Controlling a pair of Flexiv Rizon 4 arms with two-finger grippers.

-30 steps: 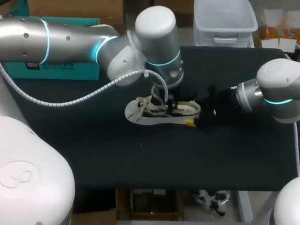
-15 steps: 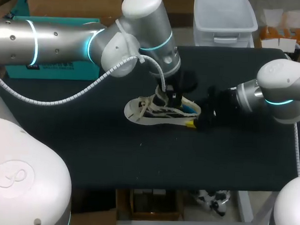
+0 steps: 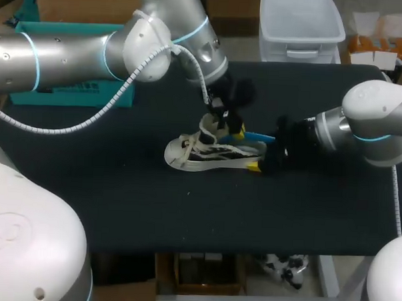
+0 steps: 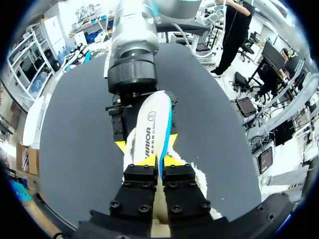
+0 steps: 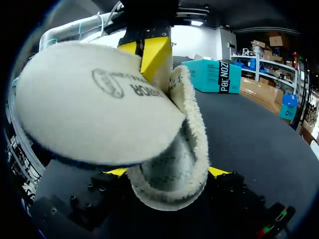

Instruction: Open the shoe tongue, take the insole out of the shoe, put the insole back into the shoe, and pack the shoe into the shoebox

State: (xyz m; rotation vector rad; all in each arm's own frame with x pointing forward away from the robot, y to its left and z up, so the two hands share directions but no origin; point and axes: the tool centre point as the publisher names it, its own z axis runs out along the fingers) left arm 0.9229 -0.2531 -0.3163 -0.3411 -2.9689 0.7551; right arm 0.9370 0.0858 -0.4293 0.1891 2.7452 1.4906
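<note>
A white laced shoe (image 3: 211, 151) stands upright on the black table, toe toward my left. My left gripper (image 3: 230, 125) hovers just above its opening, shut on the edge of the white insole (image 4: 152, 122) with a blue underside. The insole (image 3: 257, 135) sticks out over the heel, mostly clear of the shoe. My right gripper (image 3: 262, 164) stands at the heel, its wide-set fingers pressing the fleece-lined heel (image 5: 172, 164) from both sides. In the right wrist view the insole (image 5: 94, 114) fills the space above the heel. The teal shoebox (image 3: 70, 91) sits at the back left.
My left arm (image 3: 92, 46) stretches across the back left of the table, partly over the shoebox. The table's front edge (image 3: 250, 249) lies well in front of the shoe.
My left gripper has risen and drawn back from the shoe, pulling the insole up and out of the opening. The right gripper and the shoe have stayed in place.
</note>
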